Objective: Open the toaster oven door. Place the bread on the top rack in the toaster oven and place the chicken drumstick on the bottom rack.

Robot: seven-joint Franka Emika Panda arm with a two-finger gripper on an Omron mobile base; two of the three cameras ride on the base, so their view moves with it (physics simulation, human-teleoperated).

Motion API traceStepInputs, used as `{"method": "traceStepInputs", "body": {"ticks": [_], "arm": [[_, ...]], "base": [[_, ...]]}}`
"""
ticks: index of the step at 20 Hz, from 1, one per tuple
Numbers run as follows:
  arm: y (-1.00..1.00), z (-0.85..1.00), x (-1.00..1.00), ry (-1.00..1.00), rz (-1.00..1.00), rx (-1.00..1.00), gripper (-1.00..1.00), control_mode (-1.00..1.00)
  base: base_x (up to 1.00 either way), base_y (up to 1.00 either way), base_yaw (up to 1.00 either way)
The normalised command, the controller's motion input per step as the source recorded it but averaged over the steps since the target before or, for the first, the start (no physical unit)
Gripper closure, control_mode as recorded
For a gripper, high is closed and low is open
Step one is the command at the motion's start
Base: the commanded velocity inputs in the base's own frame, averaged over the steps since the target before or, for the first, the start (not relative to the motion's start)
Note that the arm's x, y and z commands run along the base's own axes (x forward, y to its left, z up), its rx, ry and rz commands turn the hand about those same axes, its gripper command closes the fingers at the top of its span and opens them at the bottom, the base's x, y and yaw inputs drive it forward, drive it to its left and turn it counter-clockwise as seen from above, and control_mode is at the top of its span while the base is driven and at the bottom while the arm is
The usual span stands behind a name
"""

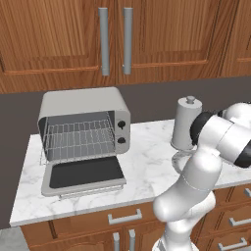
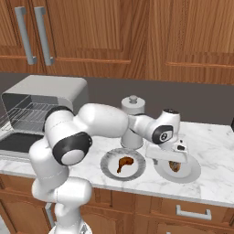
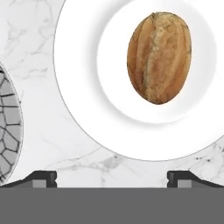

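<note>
The toaster oven (image 1: 83, 132) stands on the counter's left with its door (image 1: 84, 174) folded down flat and its wire racks (image 1: 78, 139) exposed. A brown bread roll (image 3: 159, 57) lies on a white plate (image 3: 87, 105), also visible as the bread (image 2: 174, 166) on its plate (image 2: 192, 171). My gripper (image 2: 170, 161) hovers just above that plate, pointing down, open and holding nothing; its fingertips (image 3: 43, 178) are spread wide, with the roll ahead of them and off to one side. The chicken drumstick (image 2: 124, 163) rests on a grey patterned plate (image 2: 109, 171) to the left of the bread plate.
A tall grey canister (image 2: 132, 121) stands behind the two plates, close to my forearm. The oven (image 2: 41, 103) is well to the left of the plates. Wooden cabinets hang above the counter (image 1: 147, 162). The counter's front edge runs just below the plates.
</note>
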Motion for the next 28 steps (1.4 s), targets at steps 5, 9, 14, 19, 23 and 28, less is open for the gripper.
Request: {"method": "traceStepInputs", "body": {"ticks": [5, 9, 14, 19, 23, 28], "arm": [[-0.12, -0.03, 0.28, 0.01, 0.04, 0.00, -1.00, -1.00], [-0.08, -0.24, 0.16, 0.03, 0.04, 0.00, -1.00, -1.00], [-0.19, -0.22, 0.19, 0.05, 0.05, 0.00, -1.00, -1.00], [-0.18, -0.09, 0.29, 0.07, 0.05, 0.00, -1.00, -1.00], [-0.13, -0.11, 0.33, 0.09, 0.03, 0.00, -1.00, -1.00], [-0.17, -0.27, 0.25, 0.08, 0.04, 0.03, -1.00, -1.00]], "base": [[0.00, 0.00, 0.00], [0.00, 0.00, 0.00], [0.00, 0.00, 0.00], [0.00, 0.00, 0.00], [0.00, 0.00, 0.00], [0.00, 0.00, 0.00]]}}
